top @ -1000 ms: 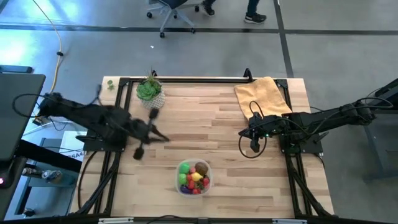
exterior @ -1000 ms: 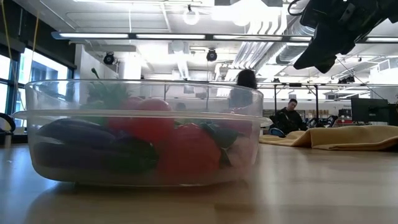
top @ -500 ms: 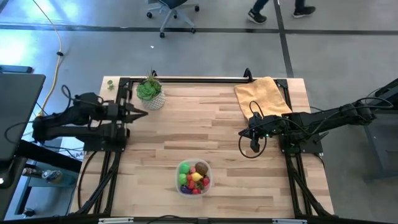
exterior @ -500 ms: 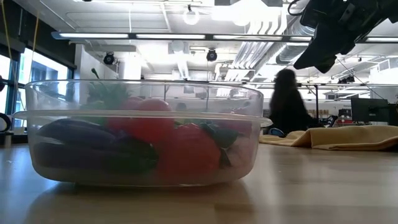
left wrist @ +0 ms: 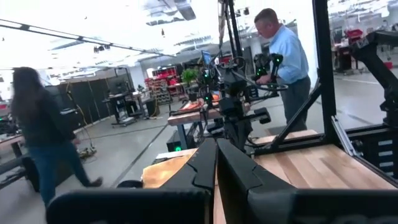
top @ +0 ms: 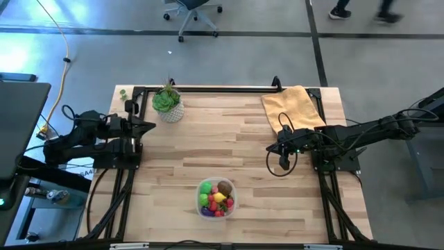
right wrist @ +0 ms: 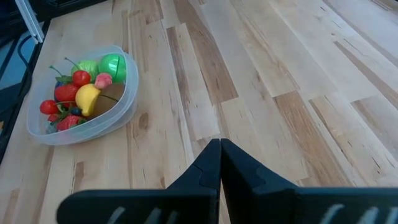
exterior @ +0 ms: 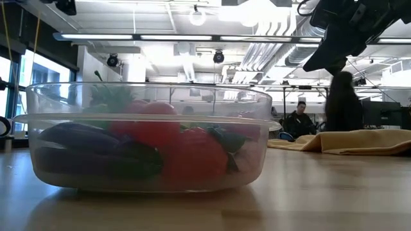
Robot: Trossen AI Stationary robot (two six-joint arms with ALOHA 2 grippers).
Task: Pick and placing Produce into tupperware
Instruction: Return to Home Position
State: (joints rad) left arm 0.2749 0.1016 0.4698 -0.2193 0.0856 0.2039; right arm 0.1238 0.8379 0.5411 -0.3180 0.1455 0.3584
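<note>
The clear tupperware [top: 216, 197] stands near the table's front edge, at mid-width. It is filled with produce: red berries [right wrist: 67, 93], a yellow lemon [right wrist: 87, 98], green pieces [right wrist: 112, 65], a brown kiwi [top: 224, 187] and a purple eggplant [exterior: 83, 140]. My left gripper [top: 152, 126] is shut and holds nothing. It hovers level over the table's left edge, pointing toward the right side [left wrist: 216, 147]. My right gripper [top: 272, 148] is shut and holds nothing too. It hangs over the table's right half, slanting down toward the bare wood [right wrist: 219, 144], well away from the tub.
A green plant in a white pot [top: 167, 104] stands at the far left corner, close to my left gripper. A yellow cloth [top: 295, 105] lies at the far right. Black frame rails [top: 208, 88] edge the table. People move in the room beyond [left wrist: 283, 59].
My left gripper has drawn back from the table's left middle toward the left edge, rising from a downward slant to level, and has stayed shut with nothing in it. The tupperware and produce have not moved. People have walked past in the background.
</note>
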